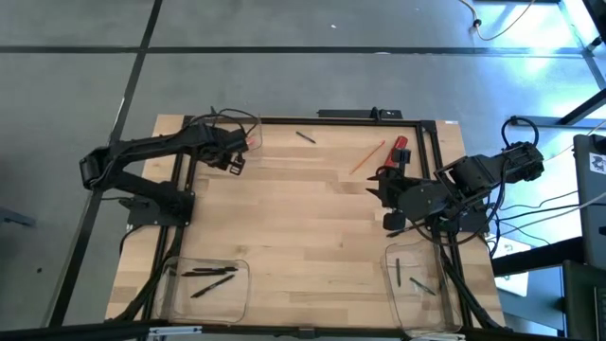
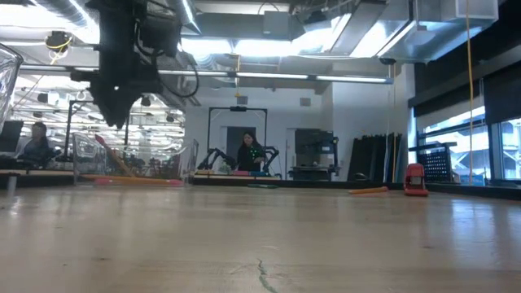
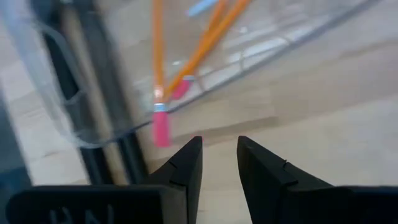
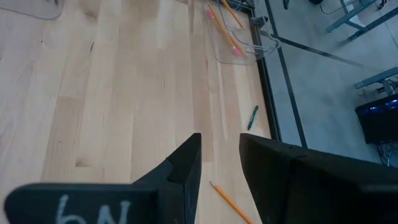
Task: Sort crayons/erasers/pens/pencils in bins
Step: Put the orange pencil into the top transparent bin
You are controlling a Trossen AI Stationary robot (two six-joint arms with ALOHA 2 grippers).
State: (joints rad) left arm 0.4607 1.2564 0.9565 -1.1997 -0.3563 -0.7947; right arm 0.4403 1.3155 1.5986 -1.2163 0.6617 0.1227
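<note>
Your left gripper (image 3: 219,163) hangs at the table's (image 1: 303,237) far left corner, just beside the clear bin (image 3: 74,112) holding the pencils (image 3: 205,43); its fingers stand slightly apart with nothing between them and touch nothing. Your right gripper (image 4: 219,163) waits by the right edge, fingers likewise parted and empty. One pencil (image 1: 366,157) and a pen (image 1: 304,137) lie loose near the far edge. Black pens (image 1: 210,277) sit in the near left bin (image 1: 175,294); the near right bin (image 1: 393,294) seems to hold two thin sticks

pens (image 1: 210,277) in near-left bin (image 1: 241,301), pencil (image 1: 366,156) near far edge
</note>
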